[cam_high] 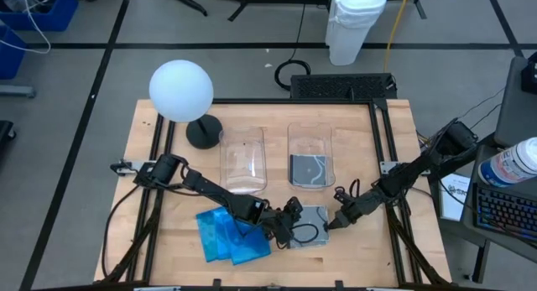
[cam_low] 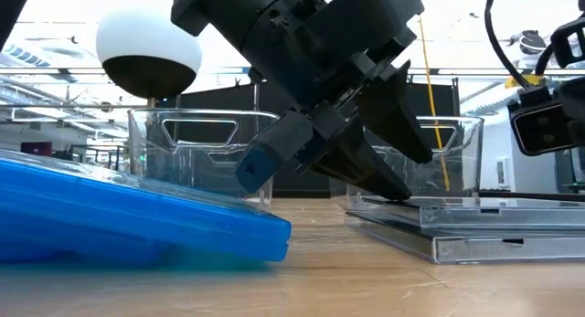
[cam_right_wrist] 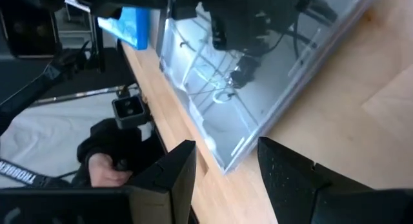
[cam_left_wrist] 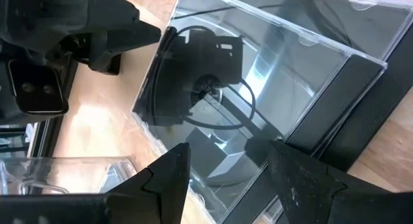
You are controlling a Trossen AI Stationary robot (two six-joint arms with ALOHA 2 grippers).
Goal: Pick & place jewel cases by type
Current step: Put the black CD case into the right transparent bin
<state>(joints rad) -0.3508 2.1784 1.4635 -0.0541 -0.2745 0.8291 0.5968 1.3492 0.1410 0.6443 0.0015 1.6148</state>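
While the blue jewel cases point(cam_high: 232, 235) lie fanned at the table's point(cam_high: 369, 256) near-left, we see both end effectors converge on the clear jewel cases point(cam_high: 310, 220) stacked near centre: the left end effector point(cam_high: 291, 217) and right end effector point(cam_high: 335, 220) each straddle an opposite edge, fingers parted, nothing gripped. The left bin point(cam_high: 242, 160) sits empty beyond, the right bin point(cam_high: 310, 156) holds one case; we judge the approach path tight.
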